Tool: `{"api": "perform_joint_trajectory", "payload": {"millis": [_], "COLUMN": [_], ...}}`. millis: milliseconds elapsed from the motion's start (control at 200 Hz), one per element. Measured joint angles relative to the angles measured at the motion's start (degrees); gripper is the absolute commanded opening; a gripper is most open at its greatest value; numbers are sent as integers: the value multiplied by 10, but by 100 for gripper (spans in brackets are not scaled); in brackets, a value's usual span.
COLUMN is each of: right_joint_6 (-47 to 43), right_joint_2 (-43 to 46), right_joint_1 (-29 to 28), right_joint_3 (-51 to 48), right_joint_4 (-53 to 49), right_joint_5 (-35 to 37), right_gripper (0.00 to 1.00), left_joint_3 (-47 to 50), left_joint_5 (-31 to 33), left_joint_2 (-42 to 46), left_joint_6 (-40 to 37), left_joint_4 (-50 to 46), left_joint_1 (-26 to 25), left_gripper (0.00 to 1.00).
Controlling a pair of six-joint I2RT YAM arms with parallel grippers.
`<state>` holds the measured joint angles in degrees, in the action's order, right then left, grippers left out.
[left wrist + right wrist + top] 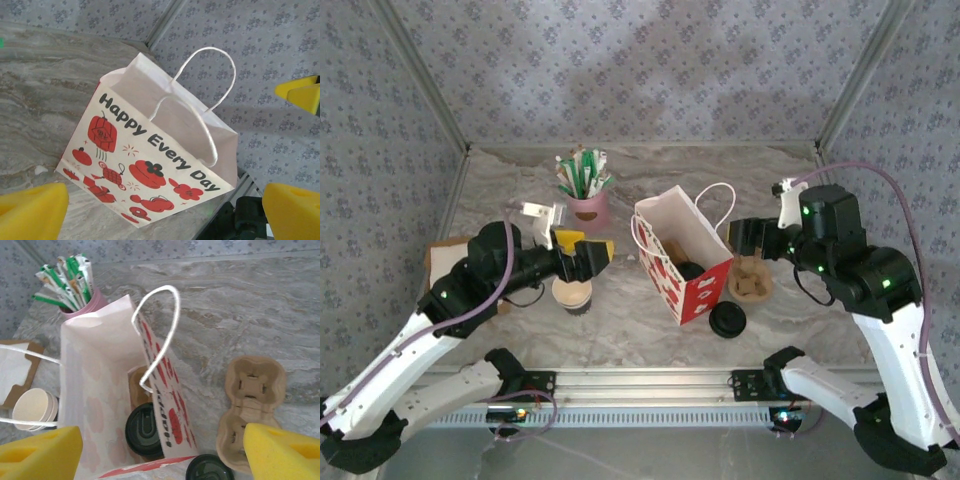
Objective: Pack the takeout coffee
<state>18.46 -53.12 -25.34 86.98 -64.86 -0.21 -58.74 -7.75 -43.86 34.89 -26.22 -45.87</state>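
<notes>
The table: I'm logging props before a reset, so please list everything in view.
coffee cups: one nested stack, cream inside, dark wall, no lid, left of the bag
bag: one, white with red prints, table centre, standing open
lid in bag: one, black, at the bag's bottom; what is under it is hidden
loose lid: one, black, on the table by the bag's near right corner
cup carriers: two, brown, one right of the bag, one in it
pink cup: one, holding green-and-white sticks, behind the coffee cups
card: one, brown with a white sheet, far left
table: one, grey-beige marble
left gripper: one, yellow pads, open, above the coffee cups
right gripper: one, yellow pads, open, right of the bag
</notes>
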Motion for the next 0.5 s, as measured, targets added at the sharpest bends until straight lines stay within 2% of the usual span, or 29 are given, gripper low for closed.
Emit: {"api": "perform_joint_trajectory", "payload": {"millis": [405,500], "right_joint_6": [15,19], "right_joint_2": [41,49], "right_joint_1": [94,118], "right_joint_3": [-63,-83], "right_joint_4": [2,2], "right_joint_5": [-2,-3], "right_gripper": [82,79], "left_joint_3": [32,37], "left_joint_5": [31,34], "left_joint_2": [4,1], "left_joint_6": [13,15], "left_joint_4": [-25,-26], "left_joint_1": [0,0], "left_gripper": [99,94]}}
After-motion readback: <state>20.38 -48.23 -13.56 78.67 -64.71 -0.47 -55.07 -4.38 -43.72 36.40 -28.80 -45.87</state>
